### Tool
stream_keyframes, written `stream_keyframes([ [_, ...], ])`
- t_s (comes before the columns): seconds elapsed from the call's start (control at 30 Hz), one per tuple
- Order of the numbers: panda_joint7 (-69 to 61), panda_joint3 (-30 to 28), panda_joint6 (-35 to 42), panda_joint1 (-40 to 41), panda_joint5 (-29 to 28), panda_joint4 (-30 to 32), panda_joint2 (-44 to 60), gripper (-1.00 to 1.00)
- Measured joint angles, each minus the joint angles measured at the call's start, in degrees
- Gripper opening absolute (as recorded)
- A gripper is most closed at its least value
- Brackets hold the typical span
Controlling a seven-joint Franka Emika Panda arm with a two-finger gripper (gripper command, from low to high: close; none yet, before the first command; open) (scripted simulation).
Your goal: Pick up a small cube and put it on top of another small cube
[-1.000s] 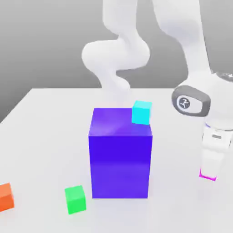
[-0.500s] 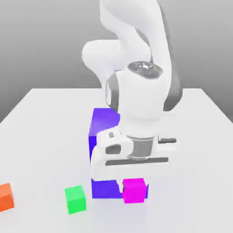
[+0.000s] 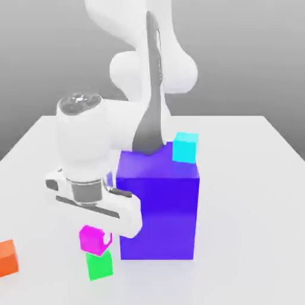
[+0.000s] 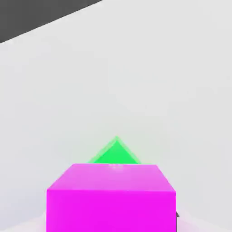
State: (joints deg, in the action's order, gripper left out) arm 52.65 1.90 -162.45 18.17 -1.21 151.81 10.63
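Note:
The small magenta cube (image 3: 94, 239) sits directly over the small green cube (image 3: 99, 265), near the front of the table at the exterior view's left; their faces appear to touch. My gripper (image 3: 96, 236) hangs straight down over the magenta cube, its white hand just above it. In the hand view the magenta cube (image 4: 111, 197) is close up, and a corner of the green cube (image 4: 115, 152) peeks out beyond it, turned relative to it.
A big blue-purple block (image 3: 158, 208) stands right beside the stack, on the exterior view's right. A cyan cube (image 3: 185, 147) rests at its far top corner. An orange cube (image 3: 7, 258) lies at the exterior view's left edge on the white table (image 3: 250, 202).
The arm swung from the exterior view's right, across the front of the blue block, to the left, carrying the magenta cube to just above the green cube.

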Motion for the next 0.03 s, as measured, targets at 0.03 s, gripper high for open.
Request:
stream_keyframes([
  [0.03, 0.00, 0.00, 0.00, 0.00, 0.00, 0.00, 0.00, 1.00],
])
